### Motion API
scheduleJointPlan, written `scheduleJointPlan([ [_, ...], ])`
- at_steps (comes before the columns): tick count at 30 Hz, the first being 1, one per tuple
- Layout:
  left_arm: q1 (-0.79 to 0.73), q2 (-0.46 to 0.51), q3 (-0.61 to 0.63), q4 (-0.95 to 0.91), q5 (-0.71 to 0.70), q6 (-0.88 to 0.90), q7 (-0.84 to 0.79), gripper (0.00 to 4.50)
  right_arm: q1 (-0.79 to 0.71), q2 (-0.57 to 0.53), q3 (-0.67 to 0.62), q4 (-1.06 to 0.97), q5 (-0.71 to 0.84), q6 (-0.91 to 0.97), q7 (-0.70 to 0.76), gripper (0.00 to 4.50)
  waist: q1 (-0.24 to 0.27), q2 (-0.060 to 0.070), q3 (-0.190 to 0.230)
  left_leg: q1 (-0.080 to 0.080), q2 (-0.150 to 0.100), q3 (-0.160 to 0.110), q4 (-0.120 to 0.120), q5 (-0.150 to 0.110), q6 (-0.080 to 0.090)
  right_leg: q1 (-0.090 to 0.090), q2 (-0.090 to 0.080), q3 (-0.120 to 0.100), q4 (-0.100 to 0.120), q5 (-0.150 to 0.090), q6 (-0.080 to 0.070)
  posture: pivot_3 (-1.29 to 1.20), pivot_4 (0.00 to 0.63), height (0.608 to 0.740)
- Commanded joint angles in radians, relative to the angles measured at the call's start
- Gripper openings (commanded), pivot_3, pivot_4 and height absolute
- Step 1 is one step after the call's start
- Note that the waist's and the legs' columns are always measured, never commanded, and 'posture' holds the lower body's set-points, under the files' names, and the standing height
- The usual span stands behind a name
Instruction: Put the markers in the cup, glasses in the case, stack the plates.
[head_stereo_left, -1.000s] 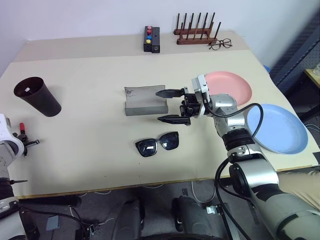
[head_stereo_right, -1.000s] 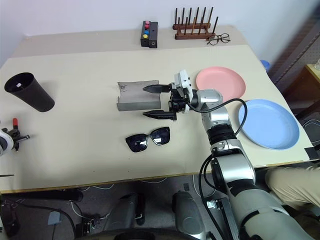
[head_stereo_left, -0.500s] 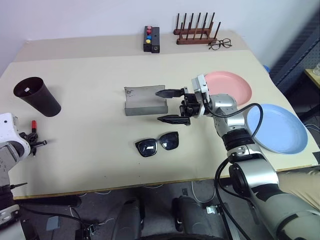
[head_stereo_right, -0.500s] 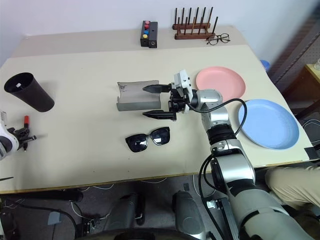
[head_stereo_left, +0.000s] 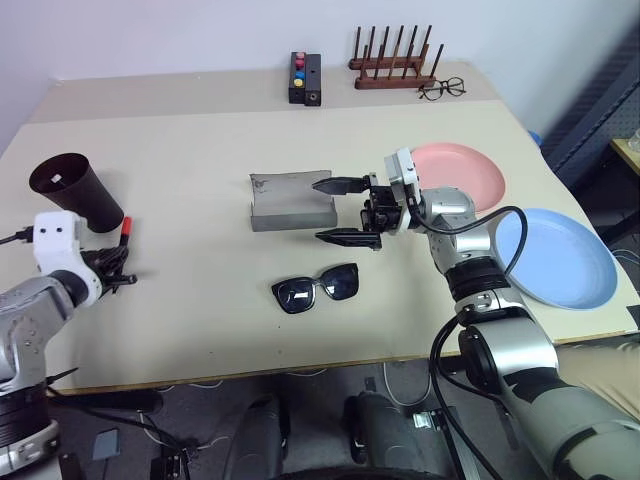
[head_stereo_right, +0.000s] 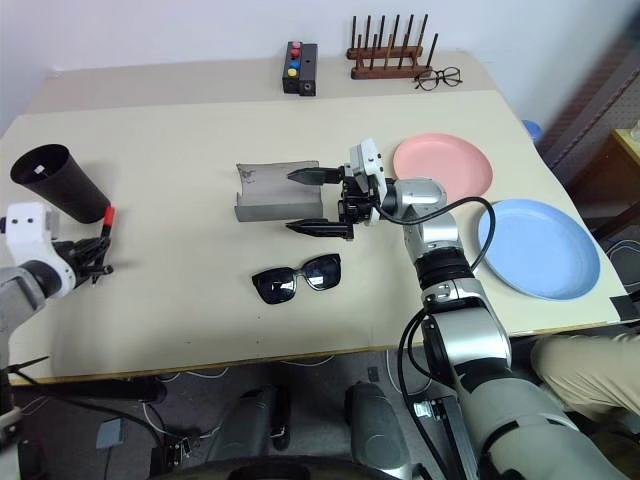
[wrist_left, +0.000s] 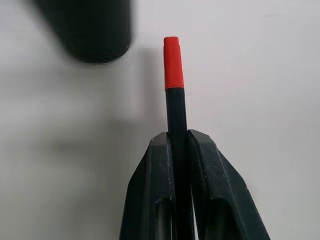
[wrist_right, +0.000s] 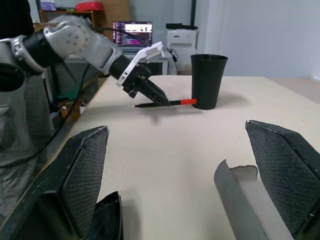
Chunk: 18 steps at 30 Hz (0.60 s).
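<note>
Counter (head_stereo_left: 200, 150): beige, carrying all the things.
Blue plate (head_stereo_left: 555, 257): laid flat near the counter's right edge, just beside the pink one, not stacked.
Pink plate (head_stereo_left: 460, 172): laid flat behind the blue plate, partly hidden by the right arm.
Case (head_stereo_left: 290, 200): grey, lying open at mid-counter, nothing seen in it.
Cup (head_stereo_left: 75, 190): dark, stood at the far left; a white bit is seen inside.
Sunglasses (head_stereo_left: 315, 288): set on the counter in front of the case.
Right gripper (head_stereo_left: 338, 211): held beside the case, fingers spread wide, nothing gripped.
Left gripper (head_stereo_left: 105, 272): fingers closed on the marker, near the cup.
Marker (wrist_left: 173, 85): black body, red cap pointed toward the cup's base, held above the counter.
</note>
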Motion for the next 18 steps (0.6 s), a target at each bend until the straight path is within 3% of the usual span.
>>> scheduleJointPlan([
  [1, -0.06, 0.008, -0.057, -0.093, -0.005, -0.061, -0.024, 0.09, -0.02, -0.011, -0.027, -0.022, 0.014, -0.015, -0.01, 4.5, 0.0, 0.0, 0.0, 0.0, 0.0, 0.0, 0.0, 0.0, 0.0, 0.0, 0.0, 0.0, 0.0, 0.0, 0.0, 0.0, 0.15, 0.74],
  [6, -0.166, -0.042, -0.137, -0.098, 0.105, -0.302, 0.035, 0.09, -0.027, -0.015, -0.034, -0.013, 0.012, -0.025, -0.03, 4.5, 0.001, 0.0, 0.0, 0.0, 0.0, 0.001, 0.0, 0.0, 0.0, 0.0, 0.0, 0.0, 0.0, 0.0, 0.0, 0.0, 0.15, 0.74],
  [10, -0.296, -0.063, -0.174, 0.03, 0.149, -0.453, 0.03, 0.09, -0.037, -0.007, -0.04, -0.004, 0.011, -0.039, -0.058, 4.5, 0.001, 0.0, 0.0, 0.0, 0.0, 0.001, 0.001, 0.0, 0.001, 0.0, 0.001, 0.0, 0.0, 0.0, 0.0, 0.0, 0.15, 0.74],
  [18, -0.439, -0.096, -0.067, 0.203, 0.168, -0.734, 0.12, 0.09, -0.075, 0.015, -0.076, 0.009, 0.031, -0.06, -0.111, 4.5, -0.001, 0.0, 0.001, 0.0, 0.001, 0.005, 0.002, 0.0, 0.002, 0.0, 0.003, 0.0, 0.0, 0.0, 0.001, 0.0, 0.15, 0.74],
])
